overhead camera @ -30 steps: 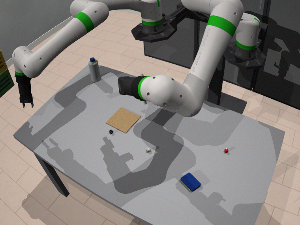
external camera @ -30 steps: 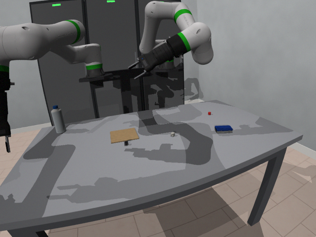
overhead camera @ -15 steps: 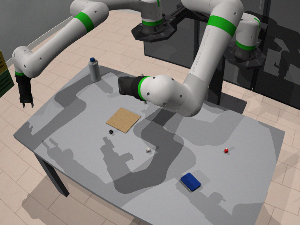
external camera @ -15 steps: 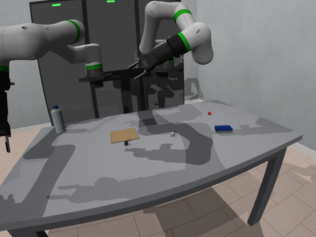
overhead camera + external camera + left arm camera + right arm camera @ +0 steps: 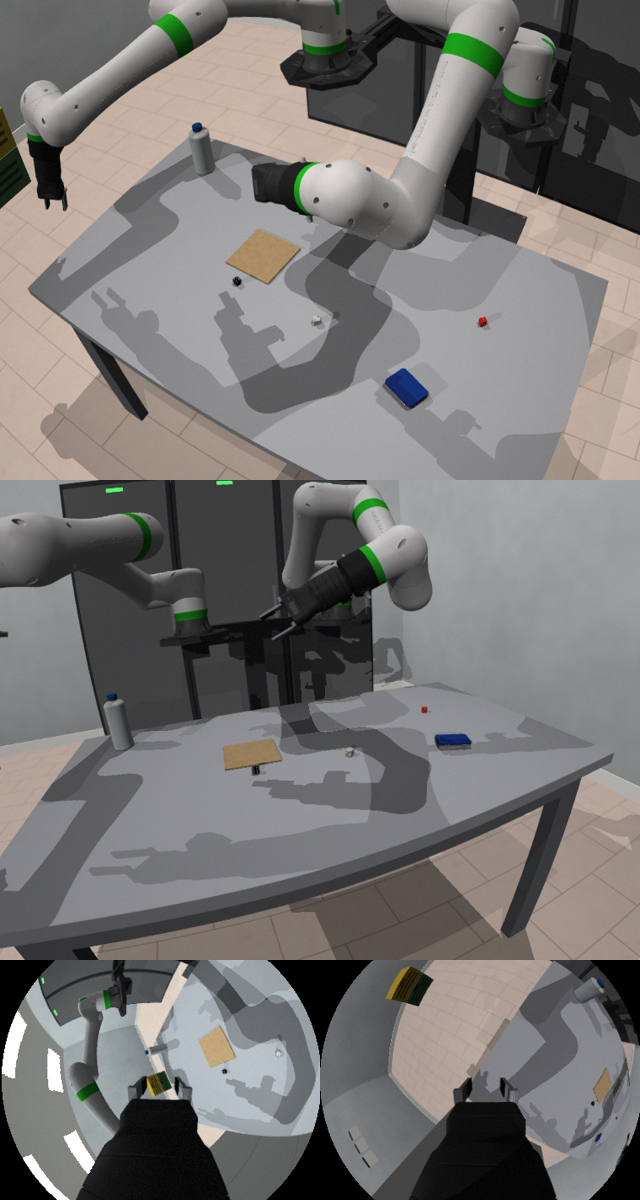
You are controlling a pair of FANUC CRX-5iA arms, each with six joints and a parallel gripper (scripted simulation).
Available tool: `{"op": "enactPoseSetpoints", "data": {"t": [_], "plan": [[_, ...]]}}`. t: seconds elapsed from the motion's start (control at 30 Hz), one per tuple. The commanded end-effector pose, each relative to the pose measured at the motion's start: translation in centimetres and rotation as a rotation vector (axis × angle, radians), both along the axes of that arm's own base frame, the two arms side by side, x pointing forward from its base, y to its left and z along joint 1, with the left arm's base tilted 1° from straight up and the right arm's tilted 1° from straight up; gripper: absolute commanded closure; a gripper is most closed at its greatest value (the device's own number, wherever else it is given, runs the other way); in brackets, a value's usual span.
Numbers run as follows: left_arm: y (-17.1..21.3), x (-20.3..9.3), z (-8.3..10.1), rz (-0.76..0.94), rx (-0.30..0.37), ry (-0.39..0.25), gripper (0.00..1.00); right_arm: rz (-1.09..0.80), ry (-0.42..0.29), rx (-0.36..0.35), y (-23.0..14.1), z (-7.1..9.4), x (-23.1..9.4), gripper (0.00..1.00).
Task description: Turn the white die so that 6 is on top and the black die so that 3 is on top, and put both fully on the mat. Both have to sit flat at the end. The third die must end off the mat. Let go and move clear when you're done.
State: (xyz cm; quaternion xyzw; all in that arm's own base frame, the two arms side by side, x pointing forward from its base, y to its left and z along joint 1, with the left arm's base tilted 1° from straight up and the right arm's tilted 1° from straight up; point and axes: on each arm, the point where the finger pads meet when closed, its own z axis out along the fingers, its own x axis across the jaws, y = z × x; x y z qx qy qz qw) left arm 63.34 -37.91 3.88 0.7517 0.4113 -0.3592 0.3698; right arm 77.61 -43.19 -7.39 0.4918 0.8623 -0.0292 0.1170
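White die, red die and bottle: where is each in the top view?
white die (image 5: 317, 321): top view, its body
red die (image 5: 482, 321): top view, its body
bottle (image 5: 202, 153): top view, its side

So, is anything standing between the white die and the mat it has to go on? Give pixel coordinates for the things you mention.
Nothing visible stands between the white die (image 5: 316, 320) (image 5: 349, 752) (image 5: 278, 1053) (image 5: 599, 1120) and the mat (image 5: 263, 255) (image 5: 252, 754) (image 5: 217, 1046) (image 5: 603, 1085). The black die (image 5: 237, 280) (image 5: 255, 770) (image 5: 224, 1071) (image 5: 593, 1104) lies beside the mat, off the direct line between them.

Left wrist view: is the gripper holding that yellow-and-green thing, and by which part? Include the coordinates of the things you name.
Nothing is held: the left gripper (image 5: 256, 183) (image 5: 267, 628) (image 5: 160, 1082) is open, and the yellow-and-green thing (image 5: 159, 1083) is beyond the fingers.
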Motion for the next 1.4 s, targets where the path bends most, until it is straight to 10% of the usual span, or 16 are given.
{"op": "enactPoseSetpoints", "data": {"t": [0.0,0.6,1.37], "plan": [[0.0,0.1,0.2,0.000,-0.001,-0.002,0.00,-0.021,-0.004,0.001,-0.7,0.8,-0.6,0.00],[0.0,0.1,0.2,0.000,-0.001,-0.002,0.00,-0.701,-0.020,0.101,-15.7,15.1,-23.7,0.00],[0.0,0.1,0.2,0.000,-0.001,-0.002,0.00,-1.590,-0.065,0.215,-16.7,29.2,-56.4,0.00]]}}
